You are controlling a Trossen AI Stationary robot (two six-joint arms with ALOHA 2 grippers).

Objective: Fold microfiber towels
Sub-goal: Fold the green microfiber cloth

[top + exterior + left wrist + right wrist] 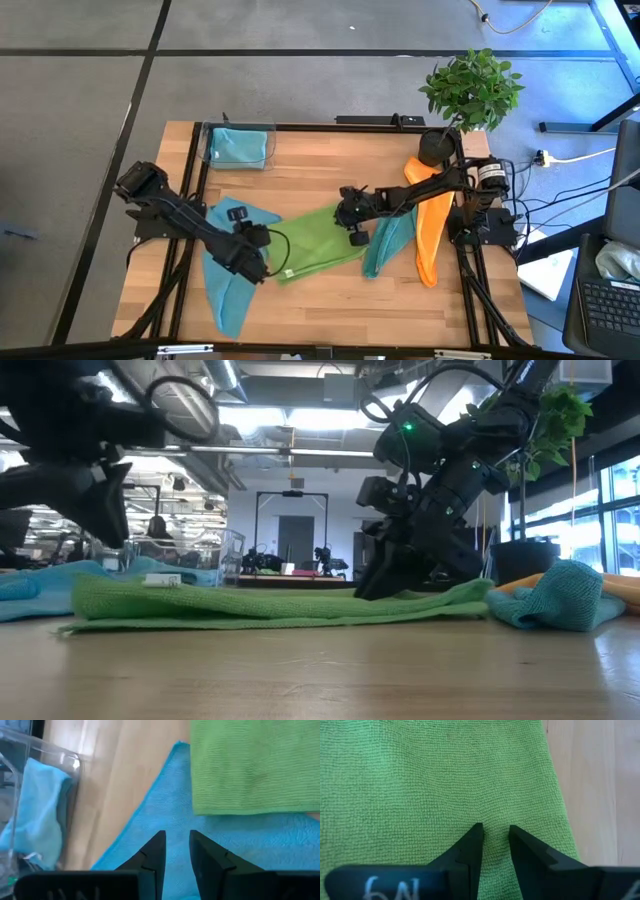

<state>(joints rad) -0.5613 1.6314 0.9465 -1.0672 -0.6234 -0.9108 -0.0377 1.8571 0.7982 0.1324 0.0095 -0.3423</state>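
Lime green towel (315, 250) lies flat mid-table, over blue towel (228, 285). Right gripper (493, 834) on it, left gripper (176, 840) above blue towel; both fingers slightly apart, empty. Folding step; next, pinch edge.

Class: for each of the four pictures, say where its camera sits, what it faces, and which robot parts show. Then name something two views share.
High: above the table, looking down; both arms, left hand, right hand.
Low: at tabletop height, facing the room; both arms from the side.
Left wrist: on the left arm, over the light blue towel; own fingers.
Right wrist: on the right arm, over the lime green towel; own fingers.
Shared: the green towel shows in all four.
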